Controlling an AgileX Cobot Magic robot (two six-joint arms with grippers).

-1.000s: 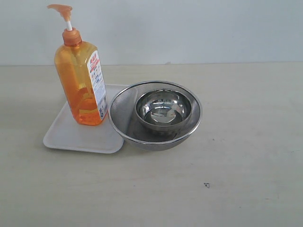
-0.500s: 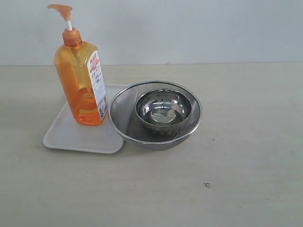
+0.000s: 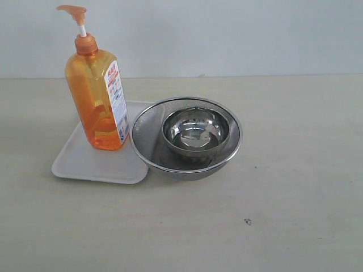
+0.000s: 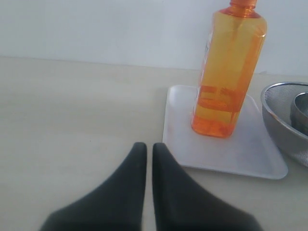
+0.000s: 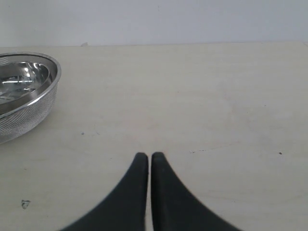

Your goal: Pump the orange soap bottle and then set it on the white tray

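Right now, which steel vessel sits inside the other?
The small shiny solid-walled steel bowl; it nests inside the wider round steel mesh strainer, whose wall is fine mesh.

The soap bottle (image 3: 99, 107) is standing upright on the tray (image 3: 79, 164), near the tray's middle. The tray is lying flat on the left half of the worktop (image 3: 283, 198). Just right of the bottle, a mesh strainer (image 3: 146, 148) is sitting on the worktop, its rim reaching over the tray's right edge. Whether the two are touching cannot be told. A smaller bowl (image 3: 195, 133) is resting inside the strainer. A small mark (image 3: 248, 221) is lying on the worktop in front of the strainer, slightly to its right. A wall (image 3: 227, 34) is rising behind the worktop's far edge.
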